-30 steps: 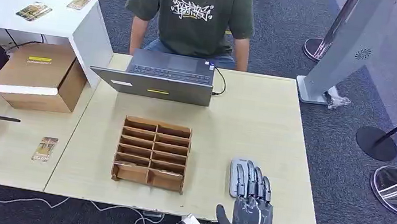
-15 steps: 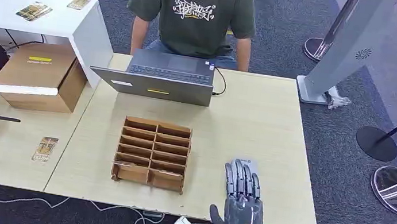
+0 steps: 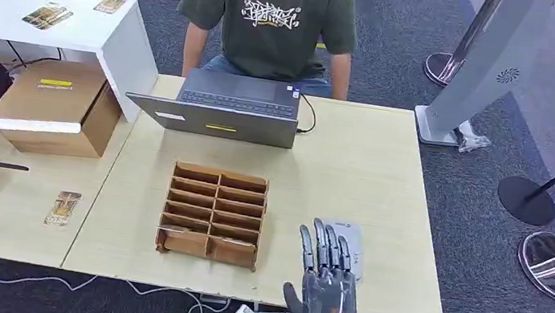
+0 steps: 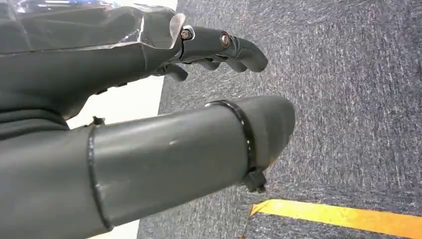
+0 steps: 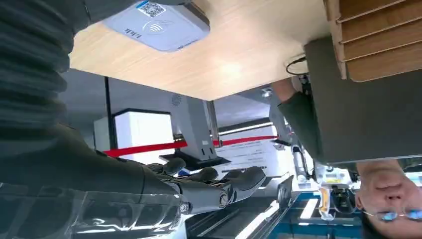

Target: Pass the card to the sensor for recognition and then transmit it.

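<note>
Shifting left since a second ago, the right hand (image 3: 324, 288) now uncovers most of the grey card sensor (image 3: 349, 247) near the bench (image 3: 354, 167) front edge, fingers spread and holding nothing. Beside it, the cardboard slotted organiser (image 3: 212, 213) shows no contents. Left hand (image 4: 149, 99) hangs over carpet, fingers nearly straight, empty. A card (image 3: 63, 208) lies on the neighbouring bench.

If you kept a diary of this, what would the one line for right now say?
right hand: open, holds nothing, above sensor | left hand: empty, over carpet | cardboard organizer: untouched
</note>
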{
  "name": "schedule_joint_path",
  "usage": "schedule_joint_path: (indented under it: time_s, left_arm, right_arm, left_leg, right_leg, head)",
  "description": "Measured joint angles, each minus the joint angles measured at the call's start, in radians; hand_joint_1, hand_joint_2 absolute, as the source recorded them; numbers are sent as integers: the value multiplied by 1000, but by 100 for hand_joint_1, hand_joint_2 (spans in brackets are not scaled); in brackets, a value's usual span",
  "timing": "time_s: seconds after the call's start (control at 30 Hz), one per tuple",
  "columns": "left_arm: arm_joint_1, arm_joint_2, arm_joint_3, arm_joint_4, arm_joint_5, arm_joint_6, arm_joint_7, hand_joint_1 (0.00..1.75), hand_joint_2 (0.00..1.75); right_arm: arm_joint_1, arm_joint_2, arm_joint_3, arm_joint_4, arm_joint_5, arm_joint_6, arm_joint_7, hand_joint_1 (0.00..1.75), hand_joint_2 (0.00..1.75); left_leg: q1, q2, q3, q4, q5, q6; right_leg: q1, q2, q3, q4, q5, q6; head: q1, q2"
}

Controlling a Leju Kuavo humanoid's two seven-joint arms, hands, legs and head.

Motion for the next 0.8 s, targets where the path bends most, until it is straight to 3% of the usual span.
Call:
schedule_joint_path:
  time_s: [0.8]
  left_arm:
    - [-9,0,25,3,-93,3,-47,0,0]
  right_arm:
    - [-128,69,49,129,-90,0,-161,0,175]
  left_leg:
    - [0,0,0,0,0,0]
  right_leg:
    - [0,0,0,0,0,0]
  head:
    - [0,0]
